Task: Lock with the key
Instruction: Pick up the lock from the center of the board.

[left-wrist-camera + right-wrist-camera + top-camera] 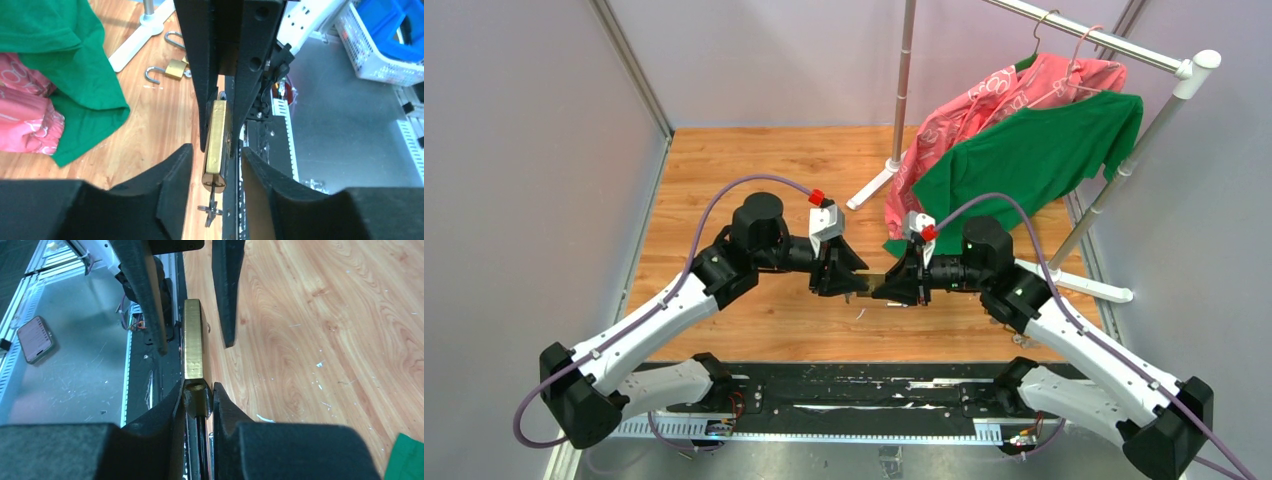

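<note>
We are seeing the left pincer (216, 148) standing released around the key (211, 205) low in the frame, likely readying to pinch and turn it. Just beyond, the right pincer (198, 387) is clenching the padlock (192, 340) at mid-frame, steadying it above the bench (754, 180) so the keyhole faces its partner.

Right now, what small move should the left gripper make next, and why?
Probably close the left gripper on the key. The right gripper is clamped on the brass padlock, so the body looks steady. The left fingers stand apart on either side of it, touching nothing, and the key sticks out of the padlock's end between them.
</note>
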